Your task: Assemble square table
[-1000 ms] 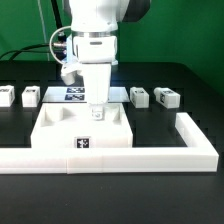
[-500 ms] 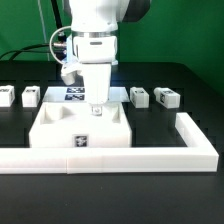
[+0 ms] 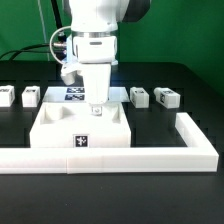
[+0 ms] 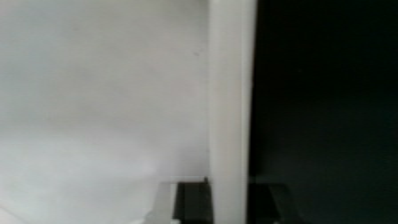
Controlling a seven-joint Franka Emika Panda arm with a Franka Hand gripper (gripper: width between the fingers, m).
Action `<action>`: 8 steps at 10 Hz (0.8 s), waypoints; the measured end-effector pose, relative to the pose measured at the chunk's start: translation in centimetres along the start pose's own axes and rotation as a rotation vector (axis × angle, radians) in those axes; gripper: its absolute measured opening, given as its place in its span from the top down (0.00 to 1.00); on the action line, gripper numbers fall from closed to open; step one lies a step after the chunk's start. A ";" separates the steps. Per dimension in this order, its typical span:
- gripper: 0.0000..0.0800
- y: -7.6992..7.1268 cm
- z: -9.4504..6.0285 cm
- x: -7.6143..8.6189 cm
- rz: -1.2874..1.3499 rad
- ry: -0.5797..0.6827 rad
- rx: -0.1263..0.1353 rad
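The white square tabletop lies tray-like on the black table, against the L-shaped border bar. My gripper is down on its far rim. In the wrist view the white rim runs straight between my two dark fingertips, with the tray's floor on one side and black table on the other. The jaws stand close against the rim on both sides, so my gripper looks shut on it. Several white legs lie behind: two at the exterior view's left and two at its right.
The marker board lies flat behind the tabletop, partly hidden by my arm. The border bar runs along the front and turns back at the exterior view's right. A green wall stands behind the table.
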State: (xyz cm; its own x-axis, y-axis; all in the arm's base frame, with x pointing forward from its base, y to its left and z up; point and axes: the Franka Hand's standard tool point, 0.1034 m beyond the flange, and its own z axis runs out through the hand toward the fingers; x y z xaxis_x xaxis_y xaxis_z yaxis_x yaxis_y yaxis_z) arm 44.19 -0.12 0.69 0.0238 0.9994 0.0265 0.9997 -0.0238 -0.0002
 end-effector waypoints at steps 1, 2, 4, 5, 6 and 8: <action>0.93 0.1 0.0 1.4 0.012 0.006 0.008; 0.93 0.5 0.1 2.7 -0.004 0.015 0.006; 0.93 1.3 0.1 4.7 -0.002 0.024 0.005; 0.93 1.9 0.1 5.9 -0.017 0.023 0.022; 0.93 2.5 0.1 6.7 -0.028 0.028 0.016; 0.93 3.4 0.1 8.2 -0.013 0.035 0.008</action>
State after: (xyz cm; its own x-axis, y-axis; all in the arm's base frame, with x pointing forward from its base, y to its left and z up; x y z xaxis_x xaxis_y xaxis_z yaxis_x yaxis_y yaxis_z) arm 47.79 7.99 0.76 0.0105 0.9981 0.0614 0.9999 -0.0100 -0.0080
